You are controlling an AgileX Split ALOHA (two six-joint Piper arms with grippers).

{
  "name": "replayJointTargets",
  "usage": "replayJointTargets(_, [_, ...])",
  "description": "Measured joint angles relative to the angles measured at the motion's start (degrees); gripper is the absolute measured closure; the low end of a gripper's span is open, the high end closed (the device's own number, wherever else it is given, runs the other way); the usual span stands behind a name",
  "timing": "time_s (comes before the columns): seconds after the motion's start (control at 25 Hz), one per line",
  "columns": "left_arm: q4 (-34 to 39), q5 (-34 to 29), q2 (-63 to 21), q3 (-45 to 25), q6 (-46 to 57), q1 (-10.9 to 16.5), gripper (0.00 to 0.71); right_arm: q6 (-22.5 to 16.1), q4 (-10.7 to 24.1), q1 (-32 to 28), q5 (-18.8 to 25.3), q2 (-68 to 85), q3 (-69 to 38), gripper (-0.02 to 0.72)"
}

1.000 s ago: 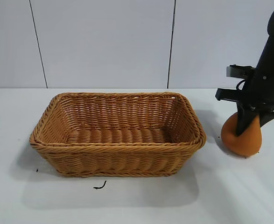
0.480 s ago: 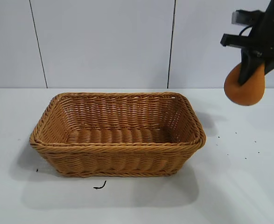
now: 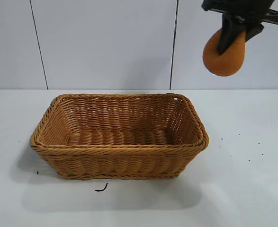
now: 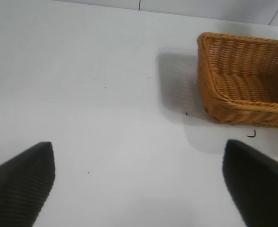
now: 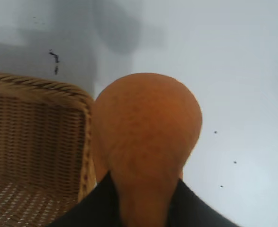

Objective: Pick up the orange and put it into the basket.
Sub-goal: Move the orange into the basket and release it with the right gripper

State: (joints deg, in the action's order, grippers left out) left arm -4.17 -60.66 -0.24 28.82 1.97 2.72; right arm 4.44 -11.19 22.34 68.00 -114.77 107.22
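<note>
The orange (image 3: 224, 56) hangs high in the air, above and just to the right of the basket's right end, pinched at its knobby top by my right gripper (image 3: 232, 32). From the right wrist the orange (image 5: 146, 137) fills the middle, with the black fingers (image 5: 89, 205) shut on its neck and the basket (image 5: 34, 137) corner to the left of it. The golden-brown wicker basket (image 3: 120, 163) stands on the white table with nothing in it. My left gripper (image 4: 139, 184) hovers open over bare table, well clear of the basket (image 4: 224, 109).
A small dark scrap (image 3: 101, 188) lies on the white table (image 3: 243, 189) in front of the basket. Dark specks (image 3: 238, 146) dot the table to the right. A panelled white wall (image 3: 105, 42) rises behind.
The right gripper has lifted the orange from the table at the basket's right up into the air and carried it leftward toward the basket. The left gripper has not moved.
</note>
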Motion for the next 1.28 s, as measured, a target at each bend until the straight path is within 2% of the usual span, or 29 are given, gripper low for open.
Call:
replayJointTargets(0.24, [0.00,0.00,0.00,0.00,0.00,0.00,0.018,-0.16,0.01,7.65,-3.63,-1.71,0.00,0.596])
replayJointTargets(0.4, [0.00,0.00,0.00,0.00,0.00,0.00,0.018,-0.39,0.07,10.53,-7.61,-5.66,0.00,0.596])
replayJointTargets(0.52, [0.00,0.00,0.00,0.00,0.00,0.00,0.018,-1.55,0.12,11.07,-8.63,-9.13,0.00,0.596])
replayJointTargets(0.92, [0.00,0.00,0.00,0.00,0.00,0.00,0.018,-1.87,0.12,11.14,-8.84,-15.09,0.00,0.583])
replayJointTargets(0.96, [0.00,0.00,0.00,0.00,0.00,0.00,0.018,-1.87,0.12,11.14,-8.87,-15.09,0.00,0.544])
replayJointTargets(1.04, [0.00,0.00,0.00,0.00,0.00,0.00,0.018,-1.87,0.12,11.14,-8.87,-15.09,0.00,0.400])
replayJointTargets(1.12, [0.00,0.00,0.00,0.00,0.00,0.00,0.018,-1.87,0.12,11.14,-8.77,-15.09,0.00,0.180])
replayJointTargets(1.2, [0.00,0.00,0.00,0.00,0.00,0.00,0.018,-1.87,0.12,11.14,-7.85,-15.02,0.69,0.074])
replayJointTargets(1.28, [0.00,0.00,0.00,0.00,0.00,0.00,0.018,-1.81,0.53,11.14,-5.73,-15.02,2.28,0.033])
